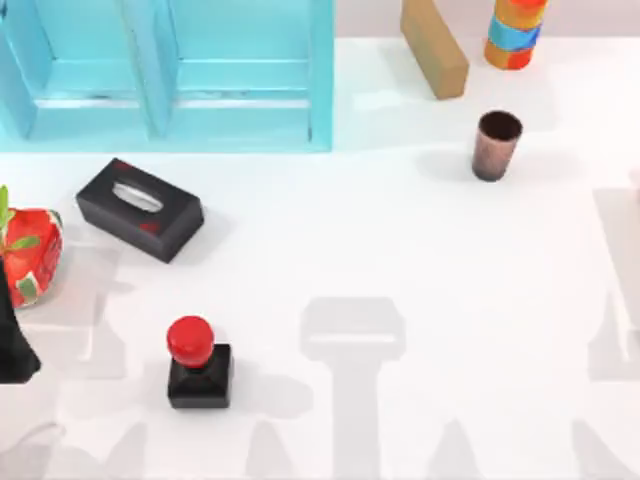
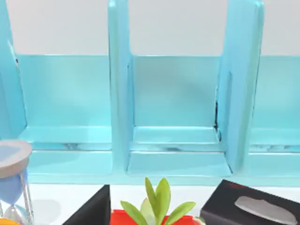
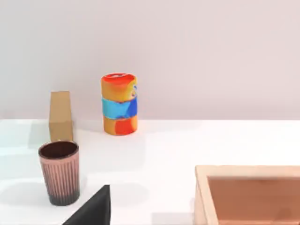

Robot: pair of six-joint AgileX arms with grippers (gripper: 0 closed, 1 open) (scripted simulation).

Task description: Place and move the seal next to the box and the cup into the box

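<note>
The seal point(image 1: 198, 364), a black square block with a glossy red knob, stands on the white table at the front left. Far across the table, at the back right, the coppery brown cup point(image 1: 496, 145) stands upright and empty; it is also in the right wrist view point(image 3: 59, 172). An open tan wooden box point(image 3: 247, 174) lies in the right wrist view, apart from the cup. My left arm point(image 1: 12, 345) is a dark shape at the left edge, left of the seal. A black part of my left gripper point(image 2: 93, 212) and of my right gripper point(image 3: 93, 210) edges into each wrist view.
A turquoise shelf unit point(image 1: 165, 75) fills the back left. In front of it lies a flat black tissue box point(image 1: 140, 208). A red pot with a green plant point(image 1: 32, 252) stands at the left edge. A tan block point(image 1: 435, 45) and a striped cylinder point(image 1: 514, 32) stand at the back right.
</note>
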